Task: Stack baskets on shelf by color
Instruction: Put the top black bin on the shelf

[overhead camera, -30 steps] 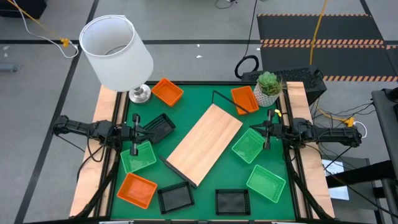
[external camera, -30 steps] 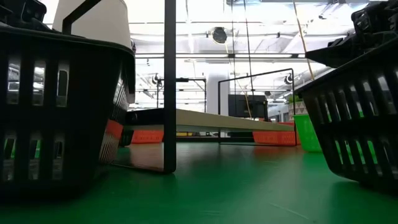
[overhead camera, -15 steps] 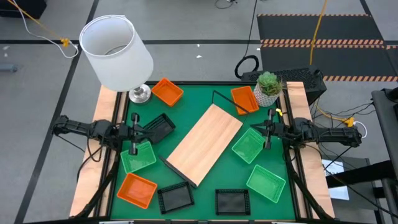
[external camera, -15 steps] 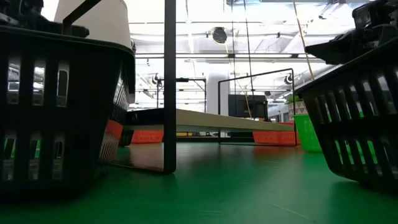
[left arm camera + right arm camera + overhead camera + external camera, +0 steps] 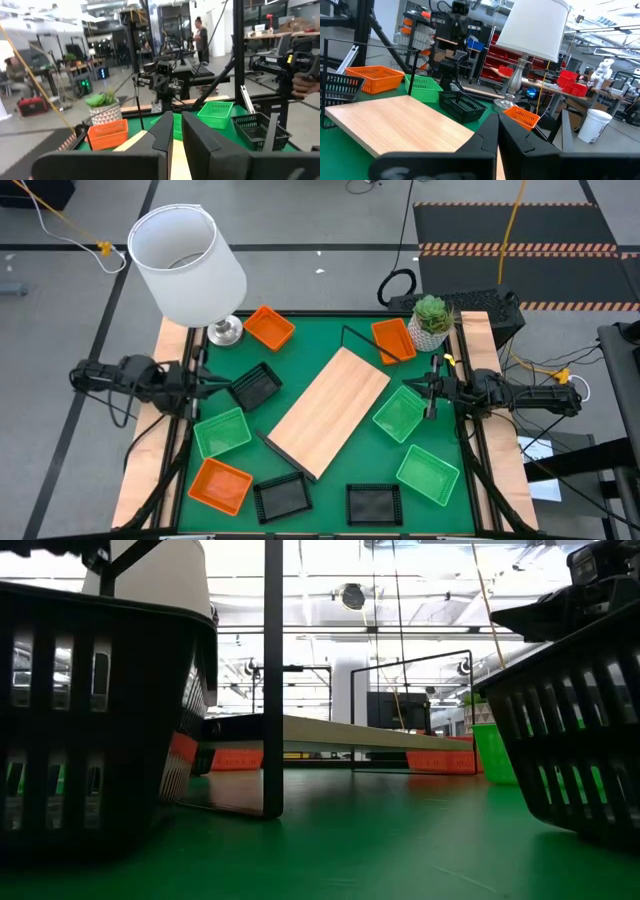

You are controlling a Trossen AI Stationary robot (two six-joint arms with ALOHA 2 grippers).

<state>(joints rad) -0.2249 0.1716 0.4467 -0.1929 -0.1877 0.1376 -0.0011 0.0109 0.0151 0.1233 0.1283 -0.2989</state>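
The shelf (image 5: 330,410), a light-wood board on a thin dark frame, stands slantwise in the middle of the green mat. Around it lie orange baskets (image 5: 269,327) (image 5: 393,340) (image 5: 220,485), green baskets (image 5: 222,432) (image 5: 400,413) (image 5: 428,474) and black baskets (image 5: 255,387) (image 5: 281,498) (image 5: 373,503), each flat on its bottom. My left gripper (image 5: 215,386) (image 5: 177,131) hangs level at the left edge, above and beside the left black basket, fingers nearly together with nothing between them. My right gripper (image 5: 418,387) (image 5: 497,131) waits shut at the right edge, beside a green basket.
A lamp with a white shade (image 5: 185,260) stands on its metal foot (image 5: 225,330) at the far left corner. A potted plant (image 5: 432,318) stands at the far right corner. Beyond the table, a person (image 5: 202,35) stands in the room and a hand (image 5: 305,85) shows.
My left gripper has risen, most of it in the last half second, and in the high view it has drawn back a little toward the table's left edge. It stays level. No basket has moved.
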